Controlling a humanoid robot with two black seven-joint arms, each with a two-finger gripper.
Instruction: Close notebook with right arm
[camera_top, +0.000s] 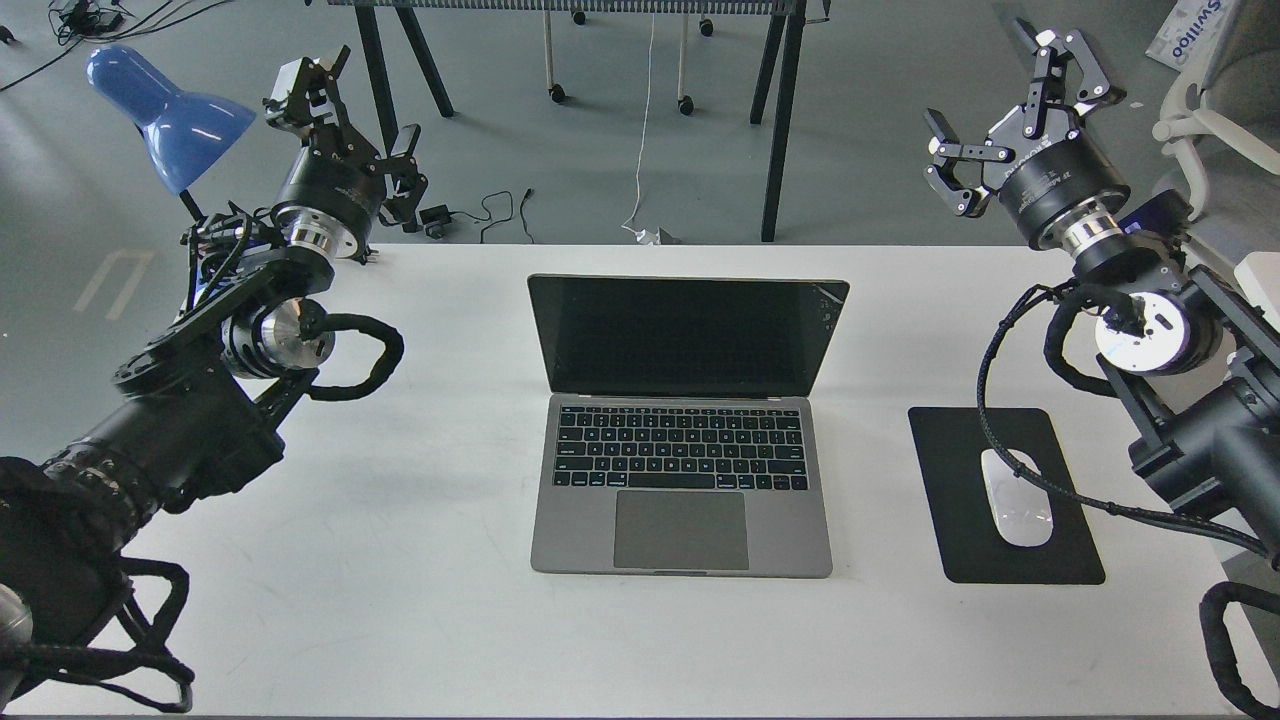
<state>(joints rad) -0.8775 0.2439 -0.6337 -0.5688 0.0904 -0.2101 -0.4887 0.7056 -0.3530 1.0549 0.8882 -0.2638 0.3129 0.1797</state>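
The slim grey metal notebook (682, 440) is standing open at the white tabletop's (420, 560) centre, while the right arm's black end effector (1000, 110) is hovering spread, up-right of its screen.

"Swilloo" on white sign (1195, 30), top right

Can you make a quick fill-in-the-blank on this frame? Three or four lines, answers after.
1. The notebook sits on the white table with its lid ____.
2. The white mouse rests on a black ____.
3. The right gripper hangs in the air with its fingers ____, holding nothing.
4. The lamp behind the left gripper has a shade coloured ____.

Missing words: open; mouse pad; open; blue.
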